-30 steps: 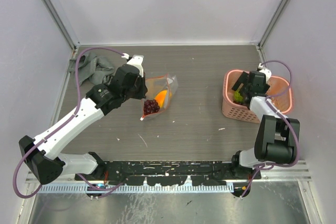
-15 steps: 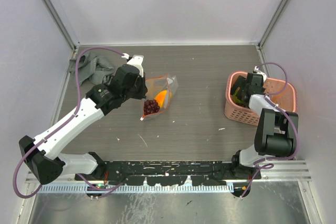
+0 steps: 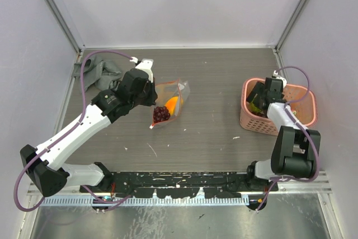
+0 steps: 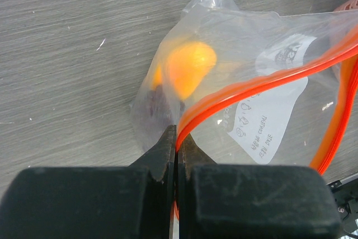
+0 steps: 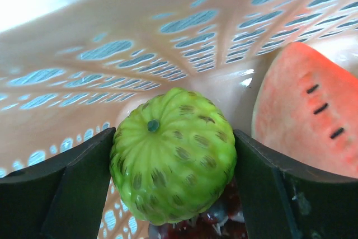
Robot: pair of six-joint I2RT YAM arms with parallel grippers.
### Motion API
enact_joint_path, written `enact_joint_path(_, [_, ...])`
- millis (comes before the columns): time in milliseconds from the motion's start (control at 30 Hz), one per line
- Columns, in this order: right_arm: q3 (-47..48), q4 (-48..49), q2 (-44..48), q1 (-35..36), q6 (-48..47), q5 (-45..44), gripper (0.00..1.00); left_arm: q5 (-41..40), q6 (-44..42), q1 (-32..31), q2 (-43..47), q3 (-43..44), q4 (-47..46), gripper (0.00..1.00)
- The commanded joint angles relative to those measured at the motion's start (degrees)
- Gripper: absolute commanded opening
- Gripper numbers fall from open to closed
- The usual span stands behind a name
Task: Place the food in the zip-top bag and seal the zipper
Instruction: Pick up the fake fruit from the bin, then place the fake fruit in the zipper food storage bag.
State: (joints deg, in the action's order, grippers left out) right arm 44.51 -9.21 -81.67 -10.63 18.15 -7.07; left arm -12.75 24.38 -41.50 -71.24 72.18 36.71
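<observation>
Two claws are at work on my screens. Nearest, over the dark tabletop [image 3: 212, 132], the left claw [image 4: 176, 138] is clenched tight on the zipper [image 4: 263, 82], pinching the red-orange strip at a corner of the zip-top bag [image 4: 268, 32]. The clear pouch lies on the tabletop with an orange piece [image 4: 187, 68] and dark purple grapes [image 3: 161, 113] inside it. Over on the right, at about the same depth, the right claw [image 5: 173, 144] is down inside the pink basket [image 5: 112, 54]. Its fingers [image 5: 72, 188] are set wide and pressed against both flanks of the bumpy green fruit [image 5: 173, 160], grasping it low in the basket. A red watermelon slice [image 5: 302, 110] sits just beside that fruit. Farthest off, in the back left corner, a grey cloth [image 3: 100, 71] lies crumpled.
</observation>
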Motion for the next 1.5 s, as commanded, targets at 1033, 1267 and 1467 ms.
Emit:
enact_joint_path(1033, [14.69, -14.64, 33.45, 24.3, -0.37, -6.91, 0.49, 2.56, -0.82, 0.22, 0.27, 0.45, -3.13, 0.0])
enact_joint_path(1267, [16.49, -9.79, 32.23, 35.35, -2.3, -3.59, 0.48, 3.0, -0.82, 0.2, 0.27, 0.38, -3.21, 0.0])
enact_joint_path(1467, [18.62, -4.85, 30.15, 45.85, -3.74, -0.34, 0.48, 3.25, -0.73, 0.21, 0.23, 0.36, -3.33, 0.0])
